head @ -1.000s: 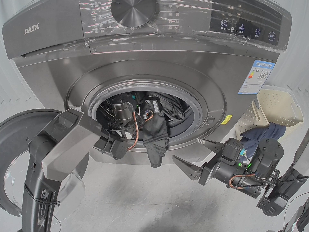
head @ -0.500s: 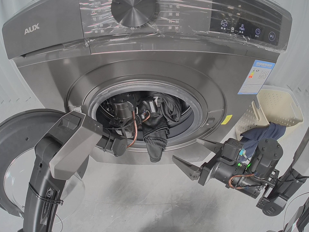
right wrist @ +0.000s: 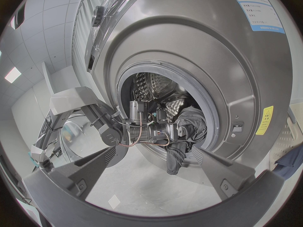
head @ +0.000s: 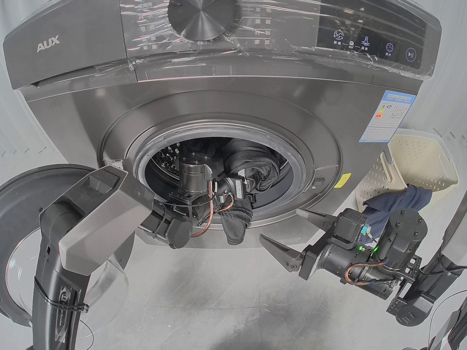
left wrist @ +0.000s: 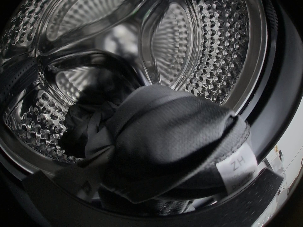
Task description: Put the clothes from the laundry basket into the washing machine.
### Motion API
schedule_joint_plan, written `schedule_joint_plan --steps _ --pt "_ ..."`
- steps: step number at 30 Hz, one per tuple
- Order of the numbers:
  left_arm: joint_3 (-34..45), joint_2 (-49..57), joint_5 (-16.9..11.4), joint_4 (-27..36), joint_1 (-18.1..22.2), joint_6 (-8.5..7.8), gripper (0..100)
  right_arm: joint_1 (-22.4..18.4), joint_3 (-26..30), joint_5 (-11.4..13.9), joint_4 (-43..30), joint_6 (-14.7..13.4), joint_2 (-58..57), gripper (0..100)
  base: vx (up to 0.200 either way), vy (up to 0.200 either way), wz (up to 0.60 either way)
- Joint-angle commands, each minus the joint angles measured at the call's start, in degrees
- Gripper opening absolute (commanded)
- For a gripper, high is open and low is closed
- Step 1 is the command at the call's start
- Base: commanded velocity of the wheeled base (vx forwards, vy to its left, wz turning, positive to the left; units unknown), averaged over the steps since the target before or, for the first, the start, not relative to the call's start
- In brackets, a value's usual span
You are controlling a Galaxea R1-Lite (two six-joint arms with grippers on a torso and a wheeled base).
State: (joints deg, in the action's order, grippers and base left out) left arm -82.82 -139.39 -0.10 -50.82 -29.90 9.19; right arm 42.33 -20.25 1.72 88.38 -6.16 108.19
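I cannot tell my left hand's grip; the dark garment's [head: 237, 222] tail overhanging the drum lip [head: 276, 206] could slide out.

Floor [head: 219, 292]: grey, smooth, faintly mottled, slight sheen. Washing machine [head: 233, 98], a front-loader, stands directly on it. Laundry basket [head: 418, 164], cream and perforated, stands on the floor just beside the machine, on the robot's right; contact between them not discernible. Small white square [right wrist: 114, 201] lies flat on the floor in front of the machine.
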Motion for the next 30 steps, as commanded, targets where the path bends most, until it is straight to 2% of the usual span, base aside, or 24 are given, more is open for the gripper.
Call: schedule_joint_plan --steps 1,5,7,11,17,21,22,26,30 --pt "-1.2 -1.6 -0.1 0.1 -0.3 -0.05 0 0.0 -0.1 0.0 0.0 0.0 0.1 100 0.0 0.0 0.0" --pt "-4.7 -2.6 0.6 0.4 -0.1 0.3 0 0.3 -0.1 0.0 0.0 0.0 0.1 100 0.0 0.0 0.0" --pt "-7.3 -3.4 1.4 0.3 0.3 1.0 0 0.4 -0.1 0.0 0.0 0.0 0.1 100 0.0 0.0 0.0" --pt "-13.7 -4.5 5.8 0.7 1.4 3.2 0 0.5 -0.2 0.0 0.0 0.0 0.2 100 0.0 0.0 0.0" --pt "-21.7 -6.7 8.6 1.3 3.4 3.38 0 0.4 -0.5 0.0 0.0 0.0 0.2 100 0.0 0.0 0.0" --pt "-21.2 -6.5 8.9 1.0 3.6 3.38 0 0.4 -0.5 0.0 0.0 0.0 0.2 100 0.0 0.0 0.0" --pt "-21.2 -6.5 8.9 1.0 3.5 3.38 100 0.5 -0.5 0.0 0.0 0.0 0.2 100 0.0 0.0 0.0" --pt "-14.8 -2.3 8.4 1.9 2.0 4.87 100 0.4 -0.5 0.0 0.0 0.0 0.2 100 0.0 0.0 0.0" --pt "-9.2 1.3 6.6 5.4 0.6 5.31 100 0.5 -0.5 0.0 0.0 0.0 0.2 100 0.0 0.0 0.0"
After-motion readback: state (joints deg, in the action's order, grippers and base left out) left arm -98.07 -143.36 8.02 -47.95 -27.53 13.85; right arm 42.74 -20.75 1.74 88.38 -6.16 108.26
